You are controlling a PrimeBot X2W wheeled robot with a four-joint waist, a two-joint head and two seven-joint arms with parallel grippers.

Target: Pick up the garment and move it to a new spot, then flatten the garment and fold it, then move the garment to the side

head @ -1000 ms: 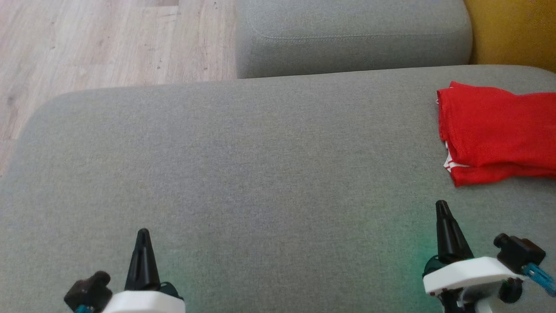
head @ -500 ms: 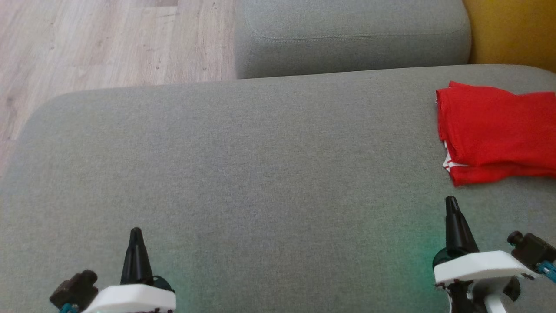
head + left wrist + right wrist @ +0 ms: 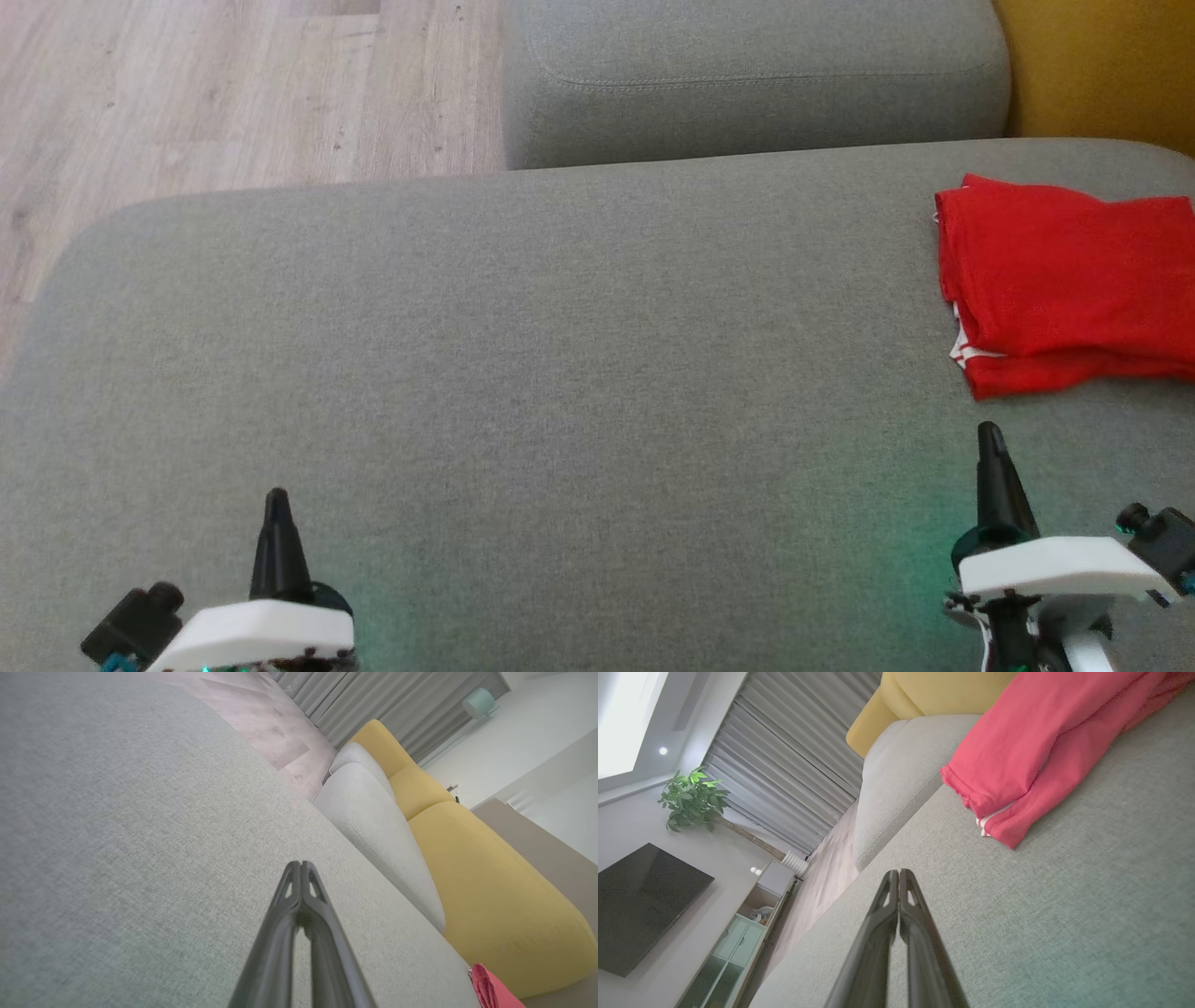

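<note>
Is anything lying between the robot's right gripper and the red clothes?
No, just bare grey cushion between the right gripper and the red garment, as the head and right wrist views show.

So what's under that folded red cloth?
The red garment lies on the grey seat cushion. White striped trim peeks between its layers; anything else beneath is covered.

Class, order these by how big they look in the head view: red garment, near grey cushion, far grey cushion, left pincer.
1. near grey cushion
2. far grey cushion, farther away, cut off at the top
3. red garment, cut off at the edge
4. left pincer
</note>
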